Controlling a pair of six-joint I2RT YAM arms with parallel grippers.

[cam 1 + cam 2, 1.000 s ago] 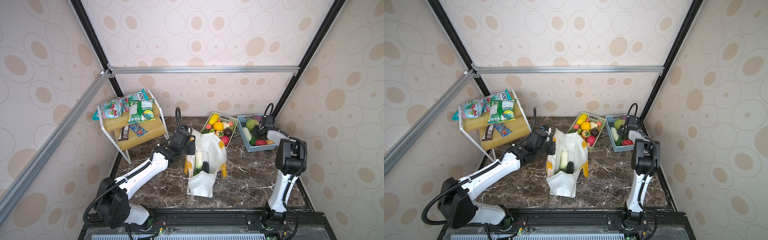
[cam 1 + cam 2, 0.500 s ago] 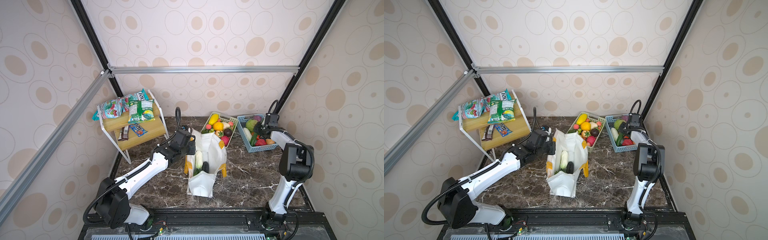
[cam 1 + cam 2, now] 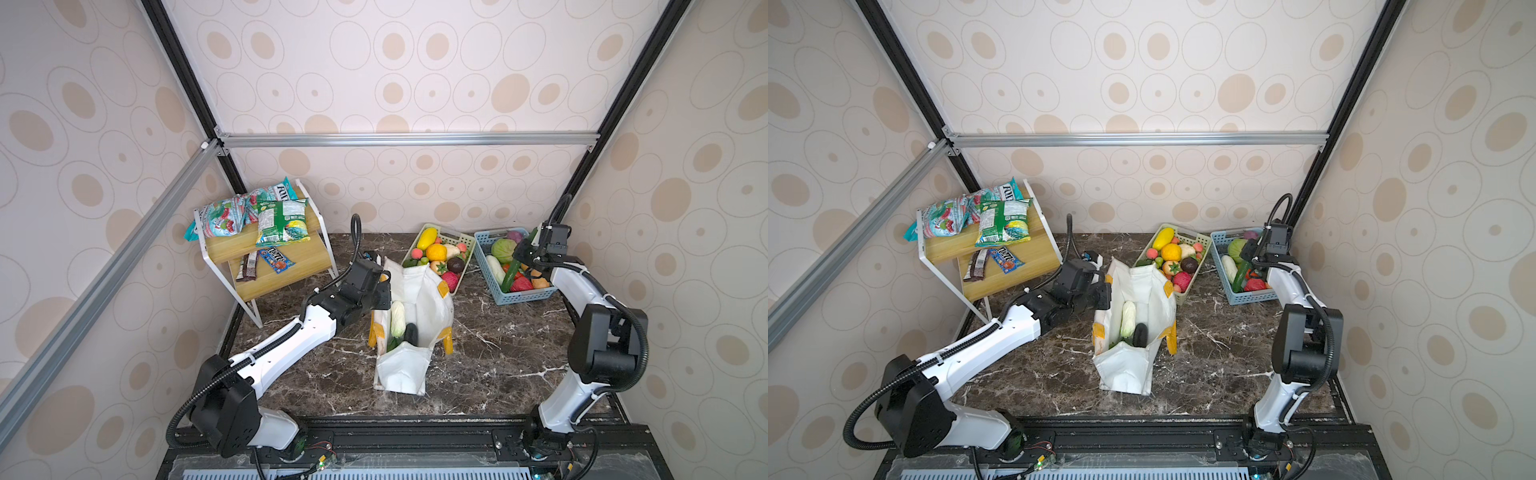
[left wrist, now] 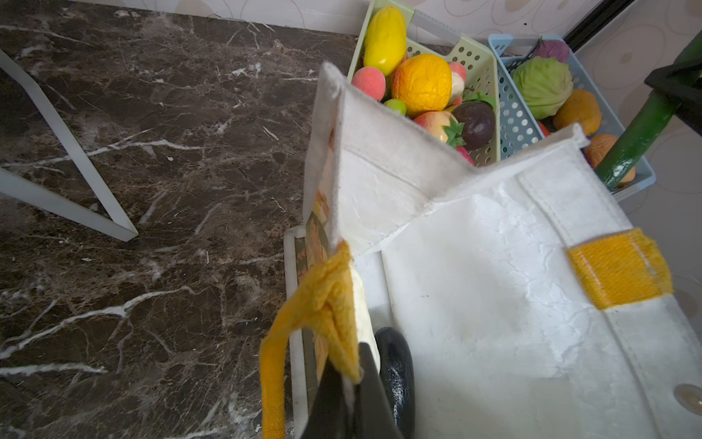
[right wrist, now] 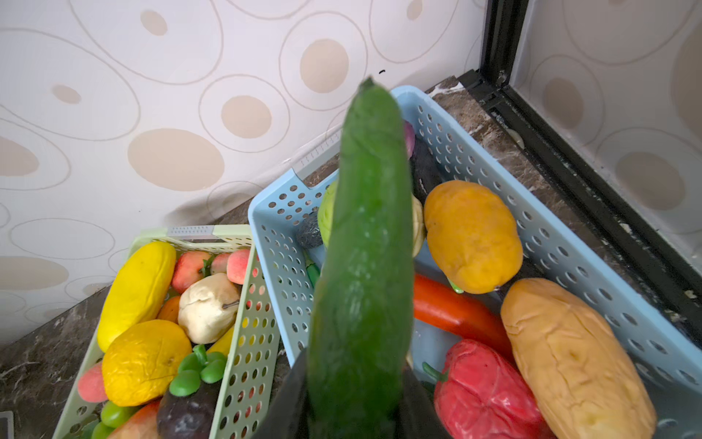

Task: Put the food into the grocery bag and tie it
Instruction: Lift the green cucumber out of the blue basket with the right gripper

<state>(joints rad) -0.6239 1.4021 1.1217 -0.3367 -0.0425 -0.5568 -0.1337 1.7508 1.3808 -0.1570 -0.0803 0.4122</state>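
The white grocery bag (image 3: 432,303) (image 3: 1154,299) lies open on the marble table, with a pale cabbage (image 3: 397,318) and a dark eggplant (image 3: 411,332) inside. My left gripper (image 3: 381,284) (image 4: 351,376) is shut on the bag's left rim, where the yellow handle (image 4: 326,300) is sewn on. My right gripper (image 3: 524,251) (image 5: 357,380) is shut on a green cucumber (image 5: 364,247) (image 3: 511,272). It holds the cucumber tilted above the blue basket (image 3: 523,297). More food fills that basket and the green basket (image 3: 465,243).
A white-framed wooden shelf (image 3: 291,274) at the back left carries snack packets (image 3: 278,220) and candy bars (image 3: 274,259). Both baskets stand against the back wall, right of the bag. Black frame posts stand in the corners.
My right gripper has risen out of the blue basket with the cucumber in it, and that arm's elbow has drawn back. The left arm and the bag have not moved.
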